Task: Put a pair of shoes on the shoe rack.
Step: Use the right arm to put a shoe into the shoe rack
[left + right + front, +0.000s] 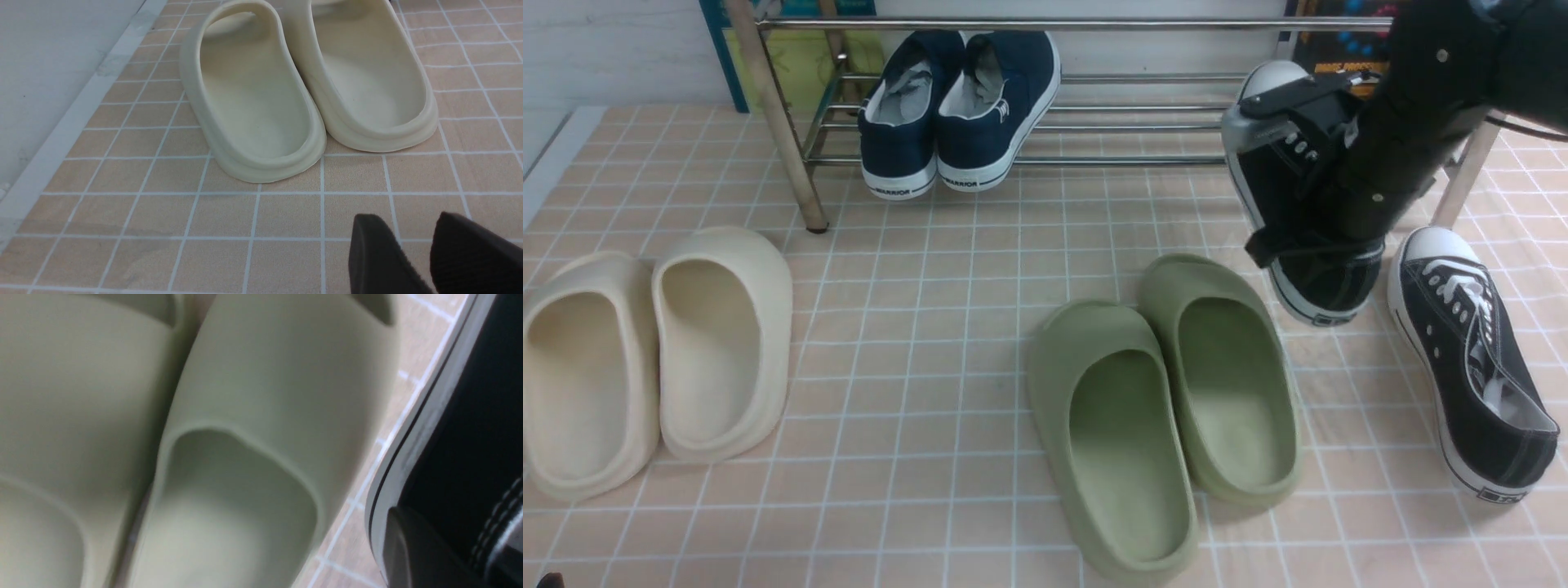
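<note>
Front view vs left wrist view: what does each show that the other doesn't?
Only front: the shoe rack, navy slip-ons, green slides, both black sneakers, and the right gripper at the left one.
Only left wrist: the left gripper's dark fingers up close.
Both: the cream slides and the tiled floor.
</note>
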Robot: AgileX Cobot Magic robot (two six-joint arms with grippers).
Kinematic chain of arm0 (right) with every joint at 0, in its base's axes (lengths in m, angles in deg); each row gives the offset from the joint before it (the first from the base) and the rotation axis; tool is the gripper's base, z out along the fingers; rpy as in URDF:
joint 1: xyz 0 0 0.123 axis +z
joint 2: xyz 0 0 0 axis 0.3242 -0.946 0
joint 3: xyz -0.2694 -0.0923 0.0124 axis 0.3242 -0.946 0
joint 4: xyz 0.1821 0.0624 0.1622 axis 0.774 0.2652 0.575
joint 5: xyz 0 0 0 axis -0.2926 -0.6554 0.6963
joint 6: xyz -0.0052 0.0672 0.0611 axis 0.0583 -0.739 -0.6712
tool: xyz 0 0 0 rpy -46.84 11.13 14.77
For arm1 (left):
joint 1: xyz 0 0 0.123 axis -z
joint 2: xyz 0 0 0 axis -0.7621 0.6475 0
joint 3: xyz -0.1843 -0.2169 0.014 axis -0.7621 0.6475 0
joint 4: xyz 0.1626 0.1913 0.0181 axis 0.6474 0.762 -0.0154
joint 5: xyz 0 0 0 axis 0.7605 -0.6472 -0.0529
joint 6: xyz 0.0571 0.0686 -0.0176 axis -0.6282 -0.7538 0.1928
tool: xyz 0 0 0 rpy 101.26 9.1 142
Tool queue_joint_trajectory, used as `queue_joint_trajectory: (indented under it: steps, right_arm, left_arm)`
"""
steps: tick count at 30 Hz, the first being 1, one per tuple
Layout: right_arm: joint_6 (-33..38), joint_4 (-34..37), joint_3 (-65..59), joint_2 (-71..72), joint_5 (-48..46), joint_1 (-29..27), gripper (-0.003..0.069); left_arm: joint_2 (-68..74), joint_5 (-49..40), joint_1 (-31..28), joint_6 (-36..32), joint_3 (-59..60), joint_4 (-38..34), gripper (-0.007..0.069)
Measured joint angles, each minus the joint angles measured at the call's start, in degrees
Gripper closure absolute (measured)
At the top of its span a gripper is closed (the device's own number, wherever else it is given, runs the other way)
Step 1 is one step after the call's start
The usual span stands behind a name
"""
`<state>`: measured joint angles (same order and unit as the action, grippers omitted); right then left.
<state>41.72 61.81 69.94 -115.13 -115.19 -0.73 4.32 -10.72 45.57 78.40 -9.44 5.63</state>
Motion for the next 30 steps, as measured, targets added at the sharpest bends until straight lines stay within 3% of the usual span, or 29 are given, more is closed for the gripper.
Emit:
queue_joint_trajectory:
  steps: [10,16,26,30]
  right_arm:
    - [0.1,-0.8,20.2,-13.4,-1.7,-3.5,0.0653]
    - [3.9,0.2,30.8,-20.1,-3.3,-3.5,0.0652]
    - [6.1,0.7,35.7,-23.8,-2.2,-3.5,0.0636]
    - [6.1,0.7,36.1,-23.8,-2.0,-3.5,0.0566]
  left_arm:
    - [0.0,-0.1,0.0,0.0,0.0,0.0,0.0386]
    - [0.0,-0.1,0.0,0.0,0.0,0.0,0.0385]
    - [0.0,-0.1,0.0,0.0,0.0,0.0,0.0386]
    - [0.0,-0.1,0.0,0.0,0.0,0.0,0.0386]
